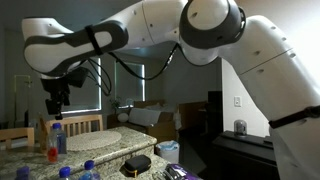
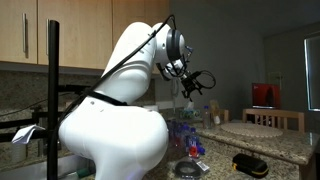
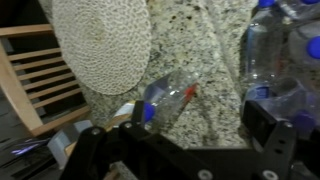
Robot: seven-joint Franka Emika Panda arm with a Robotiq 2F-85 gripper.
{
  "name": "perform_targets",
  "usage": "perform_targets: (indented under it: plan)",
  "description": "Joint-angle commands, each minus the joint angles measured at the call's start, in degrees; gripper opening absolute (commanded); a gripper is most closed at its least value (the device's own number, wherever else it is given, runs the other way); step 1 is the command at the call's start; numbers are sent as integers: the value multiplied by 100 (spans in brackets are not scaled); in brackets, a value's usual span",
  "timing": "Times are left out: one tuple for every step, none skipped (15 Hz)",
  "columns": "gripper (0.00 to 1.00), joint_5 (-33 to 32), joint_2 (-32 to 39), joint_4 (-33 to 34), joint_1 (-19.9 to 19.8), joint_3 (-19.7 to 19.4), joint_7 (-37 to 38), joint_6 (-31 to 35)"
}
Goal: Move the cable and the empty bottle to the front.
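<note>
Your gripper [image 1: 55,104] hangs above granite counter [image 3: 200,40]; jaws wide apart, holding nothing; empty bottle [image 3: 172,96] stands upright between fingers, just beside woven mat [image 3: 100,40]; upright bottles [image 3: 262,50] near; cable: cannot tell.

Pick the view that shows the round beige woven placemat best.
Wrist view: the round beige woven placemat fills the upper left with its weave visible, though the top is cropped. Both exterior views show the placemat small and foreshortened.
</note>
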Motion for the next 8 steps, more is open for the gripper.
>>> perform_targets:
  plan:
    - [100,-749,1082,1419,277,-411,738,189]
    - [100,-676,1357,1736,287,-460,957,187]
    - [100,-601,1593,2031,307,-519,1097,188]
    - [100,-446,1779,2234,279,-541,1227,266]
    - [100,-357,1956,2461,261,-581,1335,310]
    - [100,-219,2116,2691,231,-601,1446,353]
    - [100,-98,2247,2929,216,-659,1620,368]
    - [100,50,2308,3129,175,-710,1724,367]
